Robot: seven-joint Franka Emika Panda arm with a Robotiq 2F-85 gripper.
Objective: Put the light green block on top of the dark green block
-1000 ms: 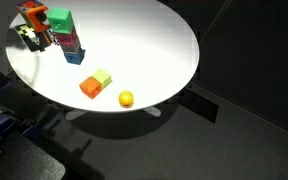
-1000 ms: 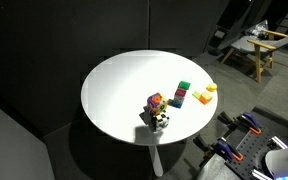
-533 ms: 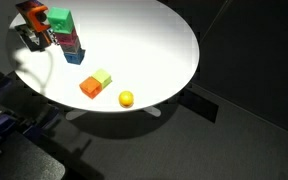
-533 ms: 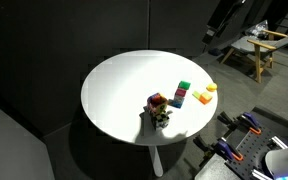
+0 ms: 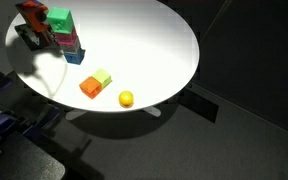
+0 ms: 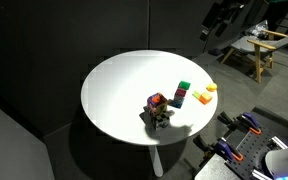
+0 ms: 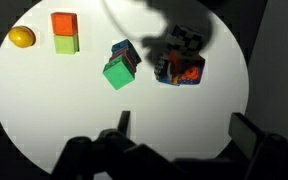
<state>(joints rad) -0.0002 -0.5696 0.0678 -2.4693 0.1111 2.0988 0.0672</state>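
Observation:
The light green block (image 7: 66,44) lies on the white table next to an orange-red cube (image 7: 64,23); it also shows in both exterior views (image 5: 102,77) (image 6: 203,95). The dark green block (image 7: 117,73) tops a short multicoloured tower (image 5: 68,46) and is seen in both exterior views (image 5: 59,20) (image 6: 185,86). My gripper (image 7: 184,128) hangs high above the table and is open, with nothing between its fingers. Both blocks lie well ahead of it, to the upper left in the wrist view. I cannot make out the gripper in the exterior views.
A yellow ball (image 7: 22,37) (image 5: 126,98) rests by the orange-red cube (image 5: 90,88). A multicoloured toy cluster (image 7: 181,65) (image 6: 158,108) stands beside the tower. The round table's edge (image 5: 189,70) drops off to a dark floor. A chair (image 6: 256,50) stands beyond the table.
The arm's shadow has spread across the table near the toy cluster and tower. The blocks and ball have not moved.

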